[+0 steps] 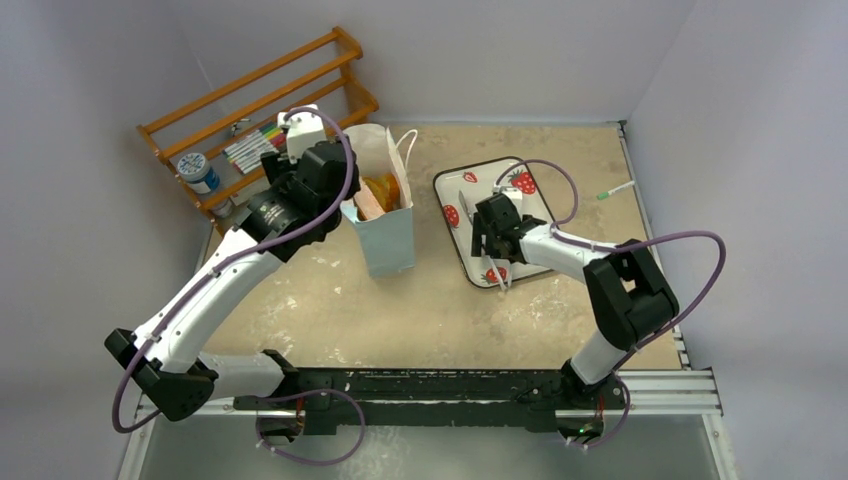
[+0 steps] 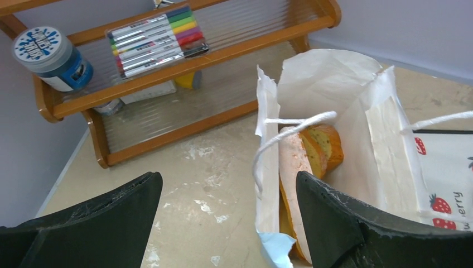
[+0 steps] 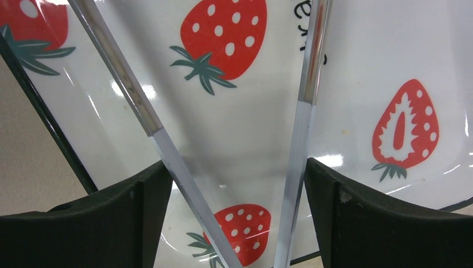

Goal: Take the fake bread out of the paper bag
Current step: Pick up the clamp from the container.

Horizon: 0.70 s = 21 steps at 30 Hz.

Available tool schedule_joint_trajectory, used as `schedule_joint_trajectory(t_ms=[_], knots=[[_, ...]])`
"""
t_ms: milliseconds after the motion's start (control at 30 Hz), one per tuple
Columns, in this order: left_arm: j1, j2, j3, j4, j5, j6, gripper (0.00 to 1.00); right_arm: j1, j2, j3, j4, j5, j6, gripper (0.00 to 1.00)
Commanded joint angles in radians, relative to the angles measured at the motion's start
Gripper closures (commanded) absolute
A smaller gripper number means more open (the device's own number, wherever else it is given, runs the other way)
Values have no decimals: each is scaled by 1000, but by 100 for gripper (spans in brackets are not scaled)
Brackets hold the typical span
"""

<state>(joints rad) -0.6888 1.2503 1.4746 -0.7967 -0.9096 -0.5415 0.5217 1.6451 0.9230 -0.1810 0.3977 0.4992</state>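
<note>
While no piece is out yet, the bread (image 2: 312, 151) sits inside the paper bag (image 1: 385, 245), which stands upright at about 10 o'clock from the middle of the desk (image 1: 400, 320). Left tool (image 2: 227, 184) is open and grips nothing, straddling the bag's side wall with one finger over the mouth. Right tool (image 3: 237, 173) is open at the bag's 3 o'clock, over the tray (image 3: 357, 56), with the tongs (image 3: 134, 100) between its fingers, seemingly not squeezed. Task barely begun; every piece is left to remove.

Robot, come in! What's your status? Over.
Left gripper jaws open at paper bag. Right gripper jaws open around tongs over strawberry tray. Fake bread inside bag. Cord handle across the opening.
</note>
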Motion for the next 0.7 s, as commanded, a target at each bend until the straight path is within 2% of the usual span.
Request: schedule_joint_trajectory(t_ms=[0, 200, 433, 667], knots=[[48, -29, 24, -3, -23, -3, 10, -12, -1, 4, 35, -9, -26, 15], [122, -38, -1, 17, 52, -12, 8, -29, 2, 4, 48, -24, -37, 20], [274, -59, -33, 49, 224, -73, 6, -32, -29, 1, 45, -48, -49, 39], [313, -96, -49, 99, 283, -169, 3, -33, -94, -1, 7, -43, -48, 40]])
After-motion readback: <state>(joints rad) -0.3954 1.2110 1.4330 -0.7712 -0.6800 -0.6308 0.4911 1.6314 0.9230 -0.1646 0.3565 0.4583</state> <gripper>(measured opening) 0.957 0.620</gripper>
